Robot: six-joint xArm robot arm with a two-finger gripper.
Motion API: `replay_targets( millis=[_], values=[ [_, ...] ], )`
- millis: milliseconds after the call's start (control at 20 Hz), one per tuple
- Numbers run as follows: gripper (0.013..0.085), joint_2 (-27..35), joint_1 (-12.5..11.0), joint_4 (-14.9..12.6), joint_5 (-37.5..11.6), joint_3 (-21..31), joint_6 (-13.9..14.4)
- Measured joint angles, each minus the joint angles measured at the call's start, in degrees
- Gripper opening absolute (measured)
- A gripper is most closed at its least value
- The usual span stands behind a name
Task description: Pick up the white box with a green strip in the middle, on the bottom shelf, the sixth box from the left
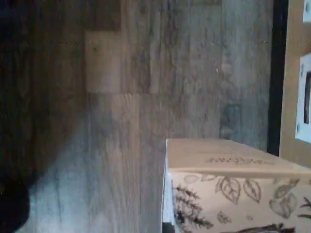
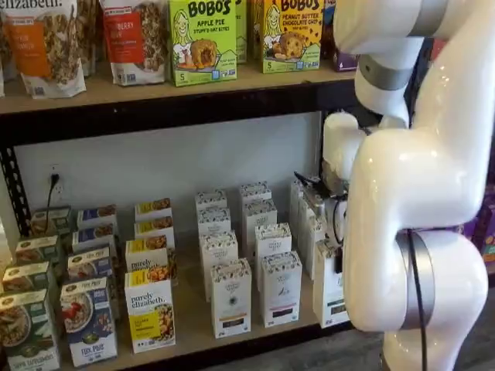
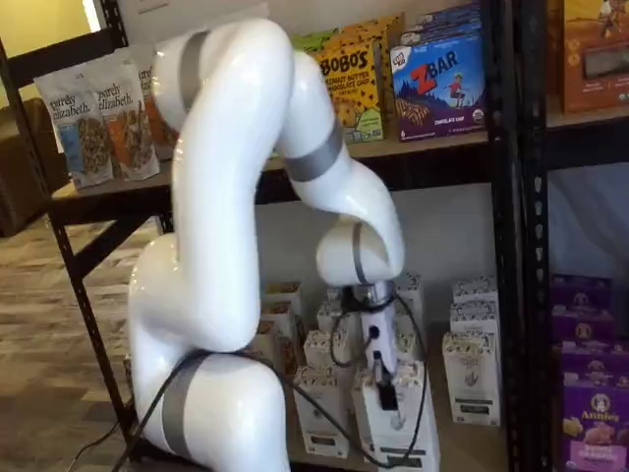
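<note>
The white box (image 3: 401, 436), a tall narrow carton with a leaf-and-tree pattern on its top, is held in the air in front of the bottom shelf (image 2: 193, 328). In both shelf views my gripper (image 3: 385, 395) comes down onto its top, black fingers closed on it. The same white box (image 2: 329, 287) shows a short dark band low on its front, beside the arm, which hides most of the gripper (image 2: 339, 259). The wrist view shows the box's patterned top (image 1: 233, 194) close up over the wood floor. The fingers are hidden there.
Rows of like white cartons (image 2: 231, 297) fill the shelf to the left, and Purely Elizabeth boxes (image 2: 151, 309) stand further left. Bobo's boxes (image 2: 203, 40) line the upper board. A black rack post (image 3: 506, 246) and purple boxes (image 3: 595, 413) stand to the right.
</note>
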Motion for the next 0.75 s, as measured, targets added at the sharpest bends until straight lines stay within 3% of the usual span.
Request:
replay_targets(
  millis=[200,450,750],
  values=[
    [0.045,-11.16,2.75,1.21,5.79,5.01,1.28],
    [0.045,-23.42,6.25,0.68,17.71,6.69,4.29],
    [0.045,-33.63,7.42,7.29,31.04,4.48,0.16]
  ],
)
